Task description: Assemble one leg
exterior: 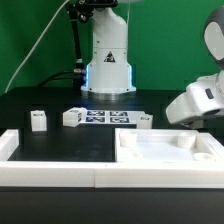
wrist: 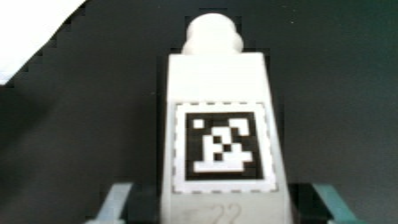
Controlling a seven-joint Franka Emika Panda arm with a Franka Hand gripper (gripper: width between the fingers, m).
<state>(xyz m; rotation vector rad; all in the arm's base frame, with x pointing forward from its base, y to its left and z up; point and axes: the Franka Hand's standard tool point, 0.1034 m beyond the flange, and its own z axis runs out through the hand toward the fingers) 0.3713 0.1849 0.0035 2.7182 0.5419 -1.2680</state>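
Observation:
In the wrist view a white leg (wrist: 221,110) with a black-and-white tag on its face and a round peg at its far end sits between my fingers (wrist: 118,203). My gripper (wrist: 221,206) is shut on it, one jaw against each side, above the black table. In the exterior view my hand (exterior: 198,100) hangs at the right, behind the white panel (exterior: 205,158); the held leg is hidden there. Three more small legs lie on the table (exterior: 38,120), (exterior: 72,117), (exterior: 145,120).
The marker board (exterior: 100,117) lies in front of the robot base (exterior: 108,70). A low white wall (exterior: 55,172) runs along the front and up the exterior view's left. A green backdrop stands behind.

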